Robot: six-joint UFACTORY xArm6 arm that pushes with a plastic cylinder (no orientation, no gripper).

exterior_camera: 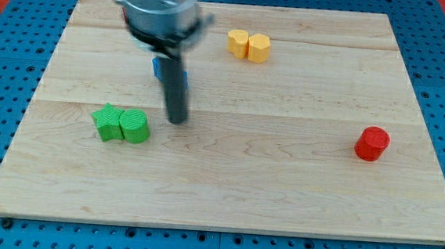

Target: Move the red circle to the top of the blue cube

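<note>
My tip [177, 121] sits on the wooden worktop [280, 199], a bit left of the middle. The tool is only a plain dark rod, so it has nothing to spread or press together, and it is holding nothing. Just to the view's left of the tip, close but not touching, are two green blocks [121, 124] side by side. Right behind the rod, toward the view's top, a small bit of the blue cube [157, 66] peeks out; the rod and the arm hide most of it. Further toward the view's top and a little to the right are two yellow blocks [249, 45] pressed together. The red circle [373, 144] is far off at the view's right, almost level with the tip, with bare wood all the way between them. So the red circle lies straight to the right of the tip, well apart from it, and the blue cube is up and to the left. I think the tip must first cross to the far right side of the red circle, then push it leftward and upward until it rests just above the blue cube.
</note>
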